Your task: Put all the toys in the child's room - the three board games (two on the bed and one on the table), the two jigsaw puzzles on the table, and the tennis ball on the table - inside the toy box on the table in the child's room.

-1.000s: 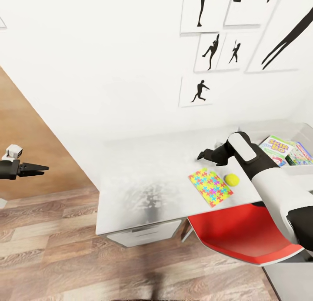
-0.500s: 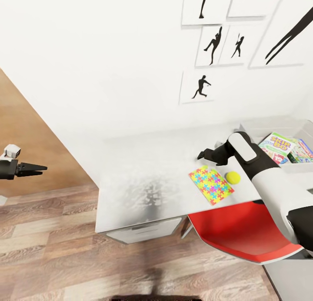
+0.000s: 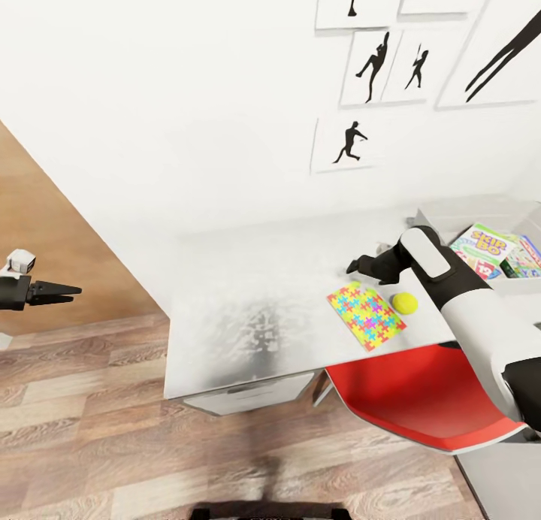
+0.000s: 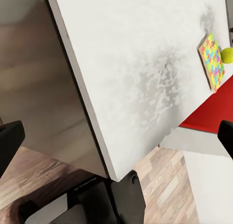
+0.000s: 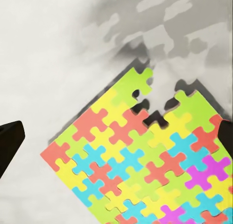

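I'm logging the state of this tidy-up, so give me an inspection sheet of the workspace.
Surface: white table, grey smudged patch.
Job's things: jigsaw puzzle flat on table, tennis ball beside it; board games in toy box.
Clutter: nothing seen.
Grippers: right gripper open above puzzle; left gripper off the table, state unclear.
Cables: nothing seen.
Surroundings: red chair, wood floor, silhouette pictures.

Toy box (image 3: pixel 460 209) cut off by right edge.
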